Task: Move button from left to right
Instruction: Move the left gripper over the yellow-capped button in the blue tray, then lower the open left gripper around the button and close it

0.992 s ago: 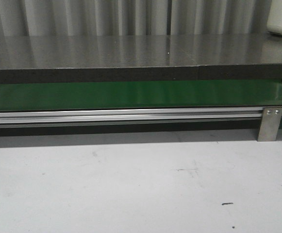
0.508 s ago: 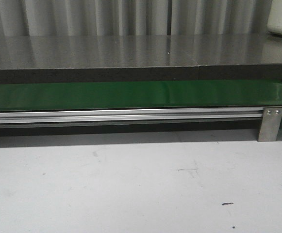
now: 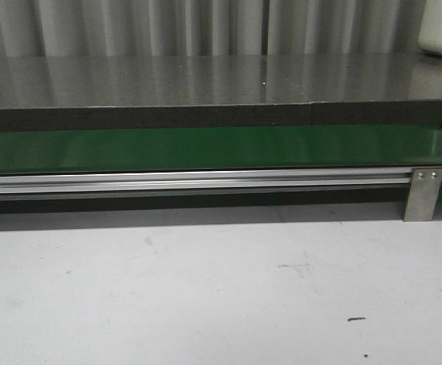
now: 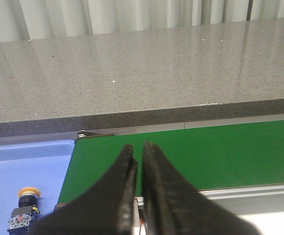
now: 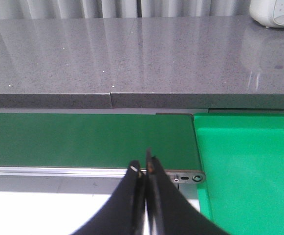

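Workshop: green conveyor belt (image 3: pixel 205 148)

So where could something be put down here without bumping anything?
The long green belt lies bare between the grey speckled stone counter and the aluminium rail. The bright green tray off its end is bare too. Only the pale blue tray holds something: the small yellow-capped button.

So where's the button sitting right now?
Only the left wrist view shows the button: it lies in the blue tray, beside the green belt's end.
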